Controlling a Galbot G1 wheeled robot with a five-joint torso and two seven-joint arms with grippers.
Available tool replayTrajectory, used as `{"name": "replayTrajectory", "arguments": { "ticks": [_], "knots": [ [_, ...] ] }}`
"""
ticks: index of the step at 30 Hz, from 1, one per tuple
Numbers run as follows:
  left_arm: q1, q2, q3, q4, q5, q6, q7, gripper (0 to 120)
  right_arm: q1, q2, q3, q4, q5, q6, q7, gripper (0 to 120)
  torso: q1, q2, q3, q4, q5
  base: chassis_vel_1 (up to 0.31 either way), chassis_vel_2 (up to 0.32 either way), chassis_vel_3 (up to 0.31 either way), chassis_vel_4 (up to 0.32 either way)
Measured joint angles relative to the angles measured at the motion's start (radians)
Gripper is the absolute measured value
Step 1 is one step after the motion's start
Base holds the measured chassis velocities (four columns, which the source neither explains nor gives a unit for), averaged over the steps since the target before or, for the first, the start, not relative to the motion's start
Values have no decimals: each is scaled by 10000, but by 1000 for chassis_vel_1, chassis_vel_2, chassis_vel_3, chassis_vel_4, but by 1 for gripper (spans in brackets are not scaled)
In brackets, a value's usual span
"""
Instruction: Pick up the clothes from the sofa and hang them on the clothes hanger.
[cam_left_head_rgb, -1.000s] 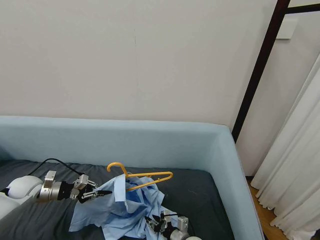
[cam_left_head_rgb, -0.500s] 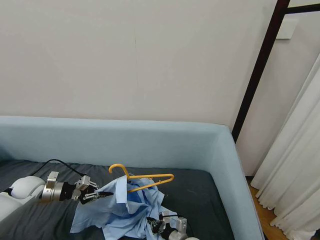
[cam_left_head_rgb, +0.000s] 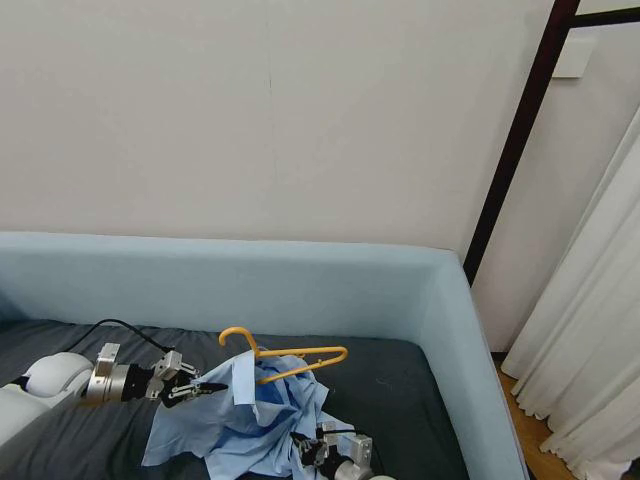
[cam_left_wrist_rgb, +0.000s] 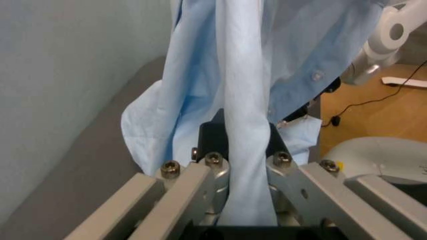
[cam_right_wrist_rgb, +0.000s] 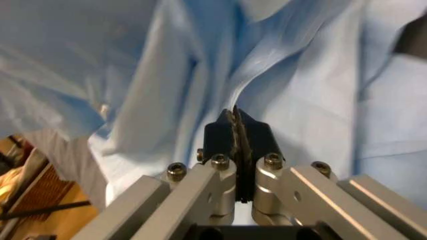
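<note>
A light blue shirt (cam_left_head_rgb: 240, 420) lies crumpled on the dark grey sofa seat (cam_left_head_rgb: 390, 400), draped on a yellow hanger (cam_left_head_rgb: 290, 353) whose hook points left. My left gripper (cam_left_head_rgb: 190, 388) reaches in from the left and is shut on the shirt's left edge; in the left wrist view a fold of the blue shirt (cam_left_wrist_rgb: 243, 150) runs between its pads. My right gripper (cam_left_head_rgb: 312, 450) sits low at the shirt's front hem. In the right wrist view its black pads (cam_right_wrist_rgb: 235, 134) are pressed together on a thin fold of the shirt (cam_right_wrist_rgb: 287, 95).
The sofa's pale blue backrest (cam_left_head_rgb: 230, 280) and right arm (cam_left_head_rgb: 460, 380) wall in the seat. A dark vertical pole (cam_left_head_rgb: 515, 140) stands at the right, with white curtains (cam_left_head_rgb: 590, 330) and wooden floor (cam_left_head_rgb: 525, 420) beyond it.
The left gripper has drawn the shirt's edge slightly right. The hanger has shifted a little right, and the right gripper has stayed at about the same height at the hem.
</note>
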Motion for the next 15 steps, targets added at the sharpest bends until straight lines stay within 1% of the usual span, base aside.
{"name": "replayTrajectory", "arguments": {
  "ticks": [6, 10, 12, 15],
  "knots": [
    [-24, 36, -114, 80, -8, -54, 37, 3, -127, -405, 447, 567, 215, 5, 276, 0, 0, 0, 0, 0, 0, 0, 0, 0, 0],
    [-34, 87, -208, -28, -3, -154, 138, 3, -143, -1001, 824, 1308, 572, -91, 537, 0, -1, 0, 0, -1, 0, 0, 0, 0, 0],
    [-40, 114, -247, -122, 99, -206, 191, 3, -133, -1130, 919, 1509, 695, -150, 593, 0, 0, 0, 0, 0, 0, 0, 0, 0, 0],
    [-107, 207, -381, -382, 700, -405, 436, 3, -92, -1467, 1190, 2059, 966, -287, 709, 0, 0, 0, 0, -1, 2, 0, 0, 0, 0]
  ]
}}
